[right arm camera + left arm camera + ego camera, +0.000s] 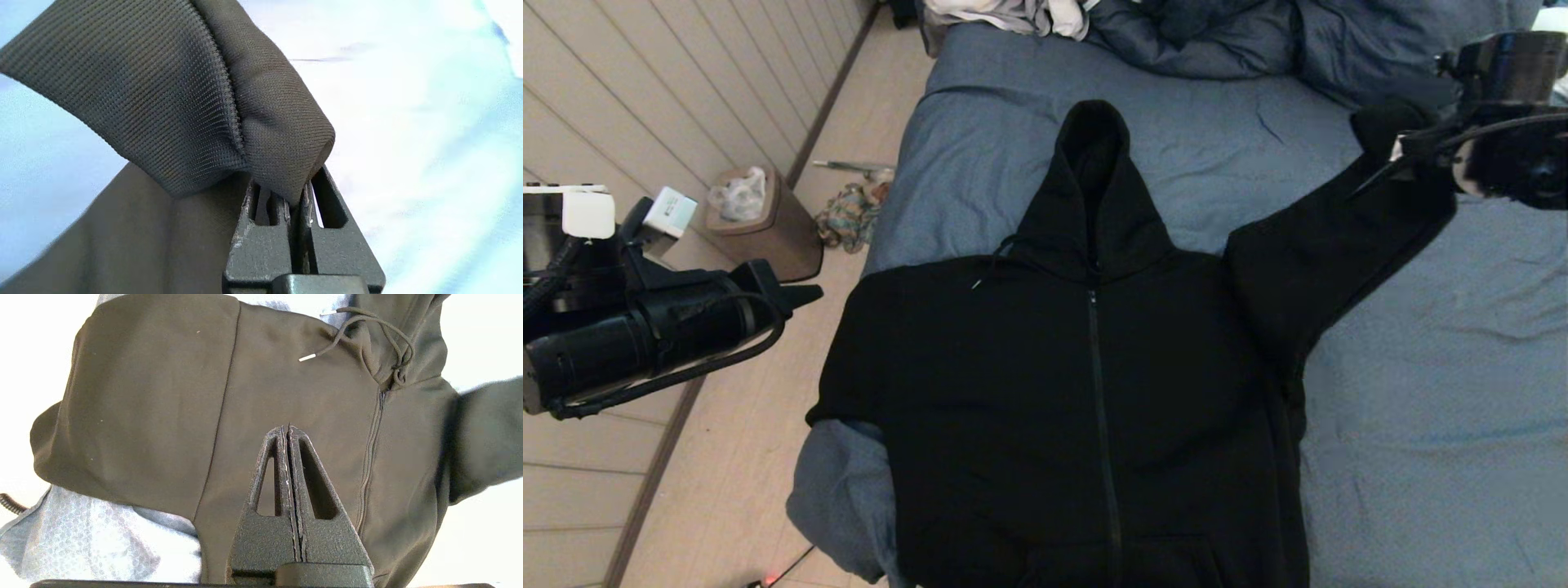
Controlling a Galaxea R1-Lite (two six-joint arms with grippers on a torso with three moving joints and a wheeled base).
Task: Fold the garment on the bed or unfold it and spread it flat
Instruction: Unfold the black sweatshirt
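The garment [1094, 392], a black zip-front hoodie, lies front up on the bed [1421, 392] with its hood pointing away from me. One sleeve stretches up and out to the right, lifted off the sheet. My right gripper [1396, 155] is shut on that sleeve's ribbed cuff [163, 102], with the fabric pinched between its fingertips [296, 196]. My left gripper [809, 296] hangs beside the bed's left edge, over the floor. It is shut with nothing in it [288, 428], pointing toward the hoodie's chest [286, 384]. The hoodie's left shoulder reaches the bed's left edge.
A puffy blue-grey duvet [1201, 37] and a white and grey cloth [1013, 15] lie at the bed's far end. On the floor to the left stand a brown bin [760, 216] and a colourful rag [849, 214]. Bare sheet [1462, 490] spreads to the hoodie's right.
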